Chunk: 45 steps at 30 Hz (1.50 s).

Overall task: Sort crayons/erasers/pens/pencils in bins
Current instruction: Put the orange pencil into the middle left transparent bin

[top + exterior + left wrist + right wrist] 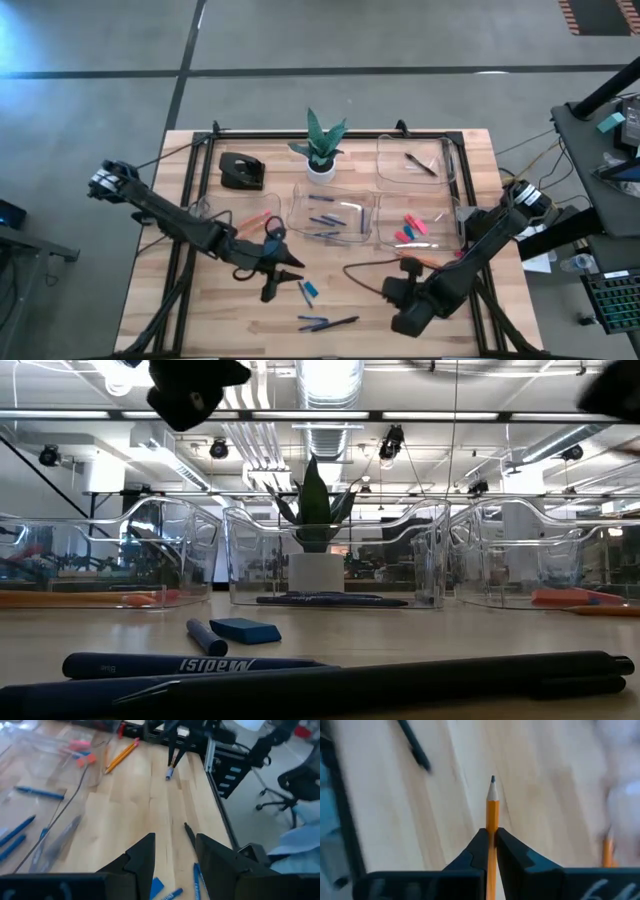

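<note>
Currently pinched in the right end effector: one orange pencil, fingers shut tight on the shaft, sharpened tip sticking well forward of them. Held clear of the desk over its right front part, near the eraser bin.

Risks, by judgement:
- Gripped on a thin round shaft with a long free length ahead of the fingers. Likely to swivel or slide under a quick swing; could drop short of any bin.
- Nearest tray wrong for it: pink and blue erasers. Released too early, lands mis-sorted there or in the crayon bin next along.
- Pencil bin apparently on the far left, orange sticks already inside. Means a long carry across the middle of the desk.
- Left end effector moving in that path, fingers spread, holding nothing, low over the blue eraser and a loose crayon. Chance of arm-to-arm contact if crossed without lifting.
- Dark cable looped in the air beside the right arm. Could snag on a low pass.
- Protruding tip may catch a clear bin wall on the way in and lever out of the grip.
- Loose pens at the front edge; easily knocked by a low sweep.
</note>
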{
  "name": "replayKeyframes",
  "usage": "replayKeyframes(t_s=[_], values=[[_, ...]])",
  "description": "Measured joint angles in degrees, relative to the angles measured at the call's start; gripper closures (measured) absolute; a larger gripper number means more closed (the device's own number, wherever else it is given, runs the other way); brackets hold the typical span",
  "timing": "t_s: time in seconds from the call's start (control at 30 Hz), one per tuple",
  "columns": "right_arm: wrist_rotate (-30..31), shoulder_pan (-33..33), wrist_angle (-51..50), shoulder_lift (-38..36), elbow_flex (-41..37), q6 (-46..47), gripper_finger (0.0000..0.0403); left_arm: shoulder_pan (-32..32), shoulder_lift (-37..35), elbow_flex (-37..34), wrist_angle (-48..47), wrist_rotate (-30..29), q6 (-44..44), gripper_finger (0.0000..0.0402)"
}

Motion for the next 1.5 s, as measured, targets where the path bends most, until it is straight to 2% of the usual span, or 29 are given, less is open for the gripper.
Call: replayKeyframes(t_s=[0.13, 0.3, 0.43, 0.67, 0.93, 1.3, 1.4, 1.5], values=[[8.6, 0.0, -0.5, 0.0, 5.6, -7.3, 0.0385, -0.2, 5.5, -0.1, 7.2, 0.0, 5.8, 0.0274], [22.6, -0.2, 1.4, -0.1, 11.1, -17.1, 0.0385, -0.2, 13.1, -0.1, 21.8, 0.0, 15.4, 0.0274], [27.5, -0.9, 6.6, -0.1, 13.7, -26.4, 0.0385, -0.2, 17.7, 0.3, 32.7, -0.6, 23.5, 0.0274], [27.0, -3.4, 22.0, -0.1, 14.4, -43.9, 0.0385, -0.2, 20.8, 0.7, 45.0, -6.5, 32.7, 0.0274], [24.8, -6.8, 31.1, -0.1, 14.4, -53.8, 0.0385, -0.2, 20.7, 0.7, 50.6, -6.2, 35.5, 0.0274], [18.8, -11.8, 37.1, -0.1, 14.4, -58.5, 0.0385, -0.2, 20.8, 2.3, 50.7, -6.2, 36.8, 0.0277], [18.1, -12.3, 37.2, -0.1, 14.4, -58.5, 0.0385, -0.1, 20.8, 2.6, 50.7, -6.3, 36.6, 0.0299], [18.0, -12.3, 37.2, -0.1, 14.4, -58.5, 0.0385, -0.1, 20.8, 2.7, 50.6, -6.3, 36.6, 0.0339]])
